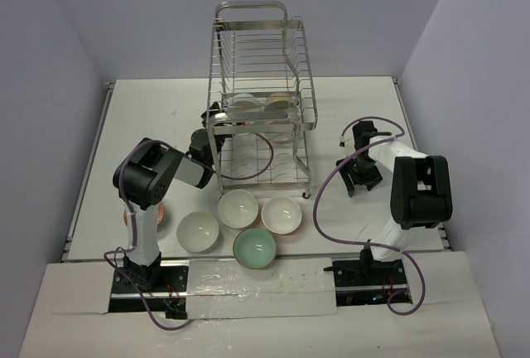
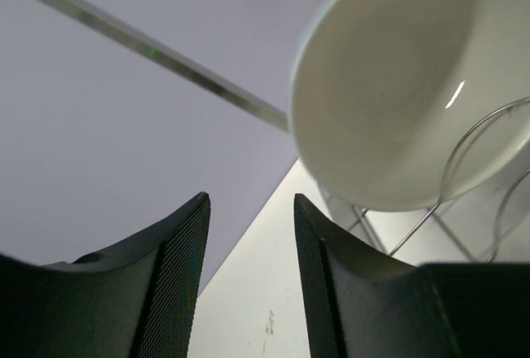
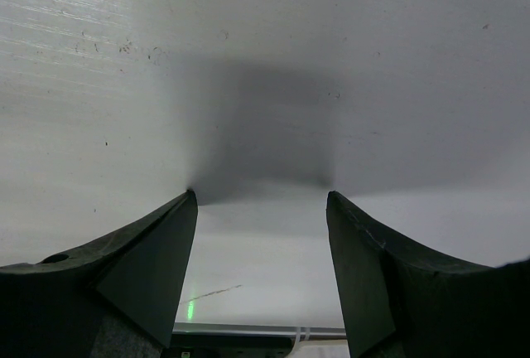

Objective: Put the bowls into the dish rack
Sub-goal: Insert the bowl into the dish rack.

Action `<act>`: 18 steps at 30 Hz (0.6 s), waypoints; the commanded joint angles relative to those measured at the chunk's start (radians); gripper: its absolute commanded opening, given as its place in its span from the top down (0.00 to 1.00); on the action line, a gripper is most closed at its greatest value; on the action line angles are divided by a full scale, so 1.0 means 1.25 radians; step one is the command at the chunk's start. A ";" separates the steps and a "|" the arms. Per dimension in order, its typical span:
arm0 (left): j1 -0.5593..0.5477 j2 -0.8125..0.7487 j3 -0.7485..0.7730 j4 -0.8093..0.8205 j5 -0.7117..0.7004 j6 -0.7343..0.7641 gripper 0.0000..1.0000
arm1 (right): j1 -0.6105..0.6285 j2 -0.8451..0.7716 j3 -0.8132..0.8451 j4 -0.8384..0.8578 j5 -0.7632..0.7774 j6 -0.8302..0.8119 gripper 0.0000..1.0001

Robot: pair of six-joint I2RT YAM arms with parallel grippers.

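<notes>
The dish rack (image 1: 261, 60) stands at the table's middle back, with its upper tier (image 1: 243, 105) empty and bowls in its lower tier (image 1: 248, 156). My left gripper (image 1: 214, 118) (image 2: 250, 209) is at the rack's left side, open, with nothing between its fingers. A white bowl (image 2: 389, 84) rests on rack wires (image 2: 460, 147) just up and right of it. Three white bowls (image 1: 199, 231) (image 1: 238, 209) (image 1: 281, 215) and a mint green bowl (image 1: 254, 249) sit on the table in front of the rack. My right gripper (image 1: 361, 177) (image 3: 261, 209) rests open on bare table.
An orange-red bowl (image 1: 163, 214) peeks out behind the left arm's lower link. Purple cables (image 1: 319, 209) loop from the right arm near the rack's right foot. Walls close in the table on the left, back and right.
</notes>
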 commanded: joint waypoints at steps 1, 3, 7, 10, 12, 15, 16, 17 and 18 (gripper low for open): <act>0.017 -0.055 -0.023 0.362 -0.014 -0.003 0.50 | -0.003 0.054 -0.061 0.062 0.118 -0.013 0.29; 0.017 -0.068 -0.035 0.358 -0.014 -0.005 0.47 | -0.003 0.054 -0.062 0.062 0.121 -0.012 0.29; 0.021 -0.069 -0.034 0.358 -0.036 -0.002 0.48 | -0.003 0.053 -0.064 0.063 0.124 -0.012 0.29; 0.027 -0.055 -0.028 0.370 -0.044 0.009 0.47 | -0.003 0.053 -0.064 0.063 0.124 -0.012 0.29; 0.039 -0.053 -0.028 0.375 -0.044 0.013 0.47 | -0.003 0.053 -0.063 0.063 0.124 -0.010 0.29; 0.060 -0.052 -0.021 0.373 -0.053 0.012 0.47 | -0.003 0.053 -0.063 0.062 0.125 -0.012 0.29; 0.066 -0.059 -0.024 0.370 -0.053 0.008 0.47 | -0.003 0.053 -0.064 0.062 0.125 -0.012 0.29; 0.071 -0.064 -0.028 0.360 -0.053 0.003 0.47 | -0.003 0.053 -0.063 0.063 0.124 -0.012 0.29; 0.082 -0.071 -0.036 0.354 -0.054 -0.008 0.47 | -0.003 0.053 -0.063 0.063 0.124 -0.013 0.29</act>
